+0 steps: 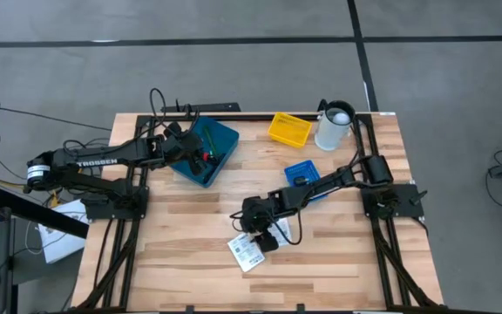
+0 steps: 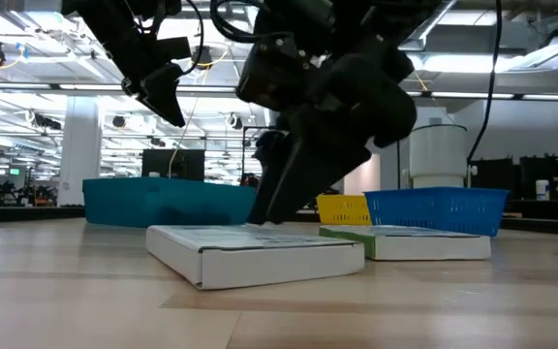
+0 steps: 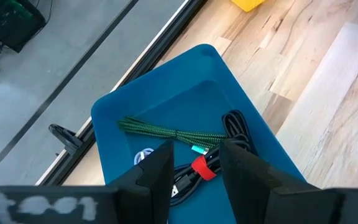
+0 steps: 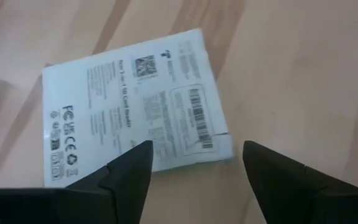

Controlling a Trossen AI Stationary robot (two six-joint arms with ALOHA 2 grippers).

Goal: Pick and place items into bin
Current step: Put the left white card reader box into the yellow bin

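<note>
A white printed box (image 4: 135, 99) lies flat on the table near its near edge (image 1: 247, 252) (image 2: 255, 252). My right gripper (image 4: 197, 163) hangs open just above it, one finger over the box's edge and the other over bare wood (image 1: 257, 220). A second white box with a green side (image 2: 415, 242) lies beside the first. My left gripper (image 3: 194, 167) is open above the teal bin (image 3: 166, 99) (image 1: 206, 150). In the bin lie a green braided cord (image 3: 166, 129) and a black cable with a red tie (image 3: 202, 167). My right gripper comes down at the white box from above. In the low view one dark finger (image 2: 277, 199) reaches down to the box's top face (image 2: 260, 233), and I cannot tell whether it touches.
A small blue basket (image 1: 304, 175) sits under the right arm. A yellow basket (image 1: 288, 129) and a white jug (image 1: 334, 126) stand near the far edge. Bare wood stretches along the table's near side.
</note>
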